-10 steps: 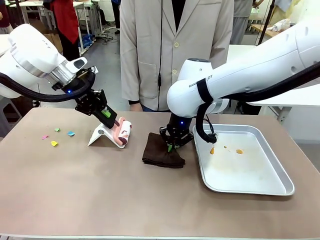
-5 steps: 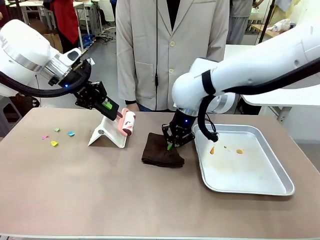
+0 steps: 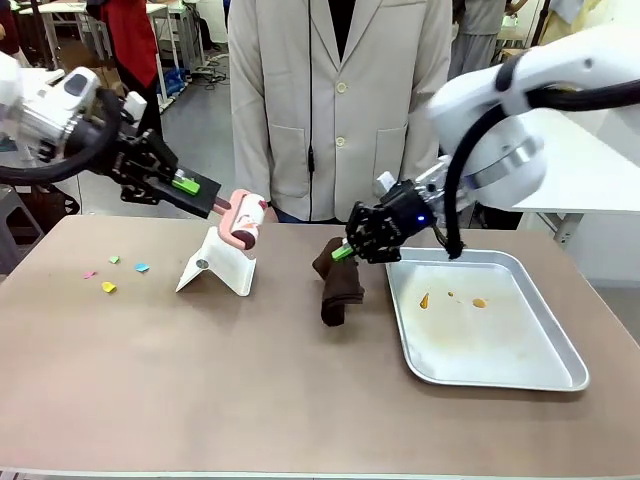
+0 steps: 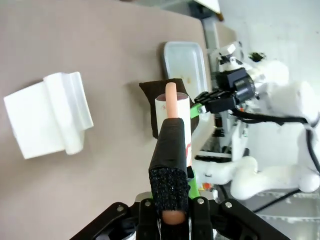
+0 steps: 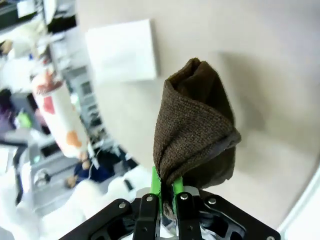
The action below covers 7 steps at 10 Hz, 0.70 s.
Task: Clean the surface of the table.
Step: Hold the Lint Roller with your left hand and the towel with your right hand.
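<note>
The left hand [image 3: 216, 202] clamps a lint roller [image 3: 246, 221] above the table [image 3: 200, 380]; the right hand [image 3: 346, 251] pinches a hanging brown cloth [image 3: 338, 282].

Left end effector [image 3: 218, 205] is hanging raised, pointing rightward and slightly downward, jaws gripping tight. Right end effector [image 3: 345, 251] is hanging raised, pointing leftward, jaws pinching tight.

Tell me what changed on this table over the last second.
The left tool, shut on the lint roller by its handle, lifted it up off the white stand. The right tool, shut on the brown cloth, raised it from the table, so it now hangs from the tool. The stand, paper scraps and tray stayed put.
</note>
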Each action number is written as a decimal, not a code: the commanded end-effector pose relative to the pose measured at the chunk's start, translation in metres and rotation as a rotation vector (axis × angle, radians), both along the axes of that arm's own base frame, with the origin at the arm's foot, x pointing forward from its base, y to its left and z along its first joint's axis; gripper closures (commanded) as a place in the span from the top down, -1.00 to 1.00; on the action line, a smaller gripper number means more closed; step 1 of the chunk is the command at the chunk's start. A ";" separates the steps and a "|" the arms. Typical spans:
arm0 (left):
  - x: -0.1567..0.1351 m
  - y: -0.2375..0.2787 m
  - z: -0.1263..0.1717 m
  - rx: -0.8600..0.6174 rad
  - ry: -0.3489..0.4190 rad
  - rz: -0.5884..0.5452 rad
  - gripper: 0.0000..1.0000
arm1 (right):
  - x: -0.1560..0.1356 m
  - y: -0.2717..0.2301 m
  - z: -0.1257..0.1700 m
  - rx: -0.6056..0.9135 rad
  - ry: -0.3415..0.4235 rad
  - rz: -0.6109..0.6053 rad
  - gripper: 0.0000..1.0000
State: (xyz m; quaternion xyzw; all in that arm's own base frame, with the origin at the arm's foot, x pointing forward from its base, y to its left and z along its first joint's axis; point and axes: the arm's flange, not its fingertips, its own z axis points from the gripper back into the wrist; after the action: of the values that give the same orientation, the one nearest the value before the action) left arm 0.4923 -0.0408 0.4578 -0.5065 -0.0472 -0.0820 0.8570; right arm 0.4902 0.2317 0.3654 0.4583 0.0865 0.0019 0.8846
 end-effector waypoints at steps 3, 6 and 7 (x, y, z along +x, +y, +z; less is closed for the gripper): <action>-0.013 0.092 0.012 -0.210 0.014 -0.050 -0.83 | -0.059 -0.086 0.022 0.207 -0.071 0.069 -1.00; -0.014 0.212 -0.008 -0.345 0.087 -0.078 -0.83 | -0.102 -0.167 0.027 0.386 -0.084 -0.069 -1.00; -0.016 0.248 -0.022 -0.361 0.093 -0.051 -0.83 | -0.112 -0.197 0.022 0.460 -0.064 -0.151 -1.00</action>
State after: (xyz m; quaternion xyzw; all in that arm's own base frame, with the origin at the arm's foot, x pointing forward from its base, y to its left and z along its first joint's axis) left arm 0.4574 0.1817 0.4427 -0.6498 -0.0114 -0.0644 0.7573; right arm 0.3888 0.0546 0.3913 0.6103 0.0471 0.0011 0.7908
